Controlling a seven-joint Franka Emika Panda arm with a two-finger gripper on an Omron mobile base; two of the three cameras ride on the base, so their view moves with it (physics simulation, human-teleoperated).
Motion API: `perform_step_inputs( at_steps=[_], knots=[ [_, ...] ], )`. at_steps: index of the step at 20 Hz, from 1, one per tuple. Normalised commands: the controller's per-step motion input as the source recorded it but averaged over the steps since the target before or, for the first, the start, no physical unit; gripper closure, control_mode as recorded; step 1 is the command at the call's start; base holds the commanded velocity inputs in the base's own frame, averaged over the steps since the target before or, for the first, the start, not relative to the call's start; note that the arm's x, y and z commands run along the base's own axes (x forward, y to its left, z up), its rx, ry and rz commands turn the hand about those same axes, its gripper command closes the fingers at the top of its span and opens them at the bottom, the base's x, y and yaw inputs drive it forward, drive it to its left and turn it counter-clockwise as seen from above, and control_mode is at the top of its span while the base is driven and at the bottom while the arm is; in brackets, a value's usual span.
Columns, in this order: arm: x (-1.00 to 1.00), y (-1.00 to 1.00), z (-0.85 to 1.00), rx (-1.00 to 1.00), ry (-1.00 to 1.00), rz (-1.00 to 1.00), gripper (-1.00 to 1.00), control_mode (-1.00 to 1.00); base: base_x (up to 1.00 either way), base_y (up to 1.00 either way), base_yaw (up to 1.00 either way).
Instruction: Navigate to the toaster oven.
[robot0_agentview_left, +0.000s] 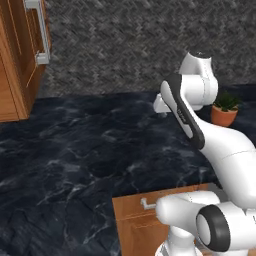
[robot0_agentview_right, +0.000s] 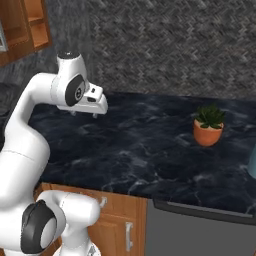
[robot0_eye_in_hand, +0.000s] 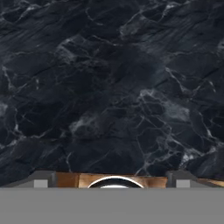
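The toaster oven is out of view. My gripper (robot0_agentview_right: 85, 114) hangs a little above the dark marble counter (robot0_agentview_right: 140, 150), pointing down at it, near the counter's left part. From the other side the gripper (robot0_agentview_left: 162, 113) sits just left of the arm's upper joint. In the hand view the two fingertips (robot0_eye_in_hand: 41, 179) stand wide apart at the bottom edge, open, with nothing between them and a strip of wood showing behind.
A small potted plant (robot0_agentview_right: 208, 126) in an orange pot (robot0_agentview_left: 223, 115) stands on the counter to the right. Wooden wall cabinets (robot0_agentview_left: 20, 60) hang at upper left. Below the counter are wooden drawer fronts (robot0_agentview_right: 120, 225) and a grey appliance panel (robot0_agentview_right: 200, 232).
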Motion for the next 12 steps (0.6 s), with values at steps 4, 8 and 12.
perform_step_inputs(
  at_steps=[4,8,12],
  knots=[
    [0.0,0.0,0.0,0.0,0.0,0.0,-1.0,1.0,-0.61,-0.4,-0.03],
    [0.0,0.0,0.0,0.0,0.0,0.0,-1.0,1.0,-0.06,-0.04,0.0],
    [0.0,0.0,0.0,0.0,0.0,0.0,-1.0,1.0,0.0,-0.11,0.09]
  ],
)
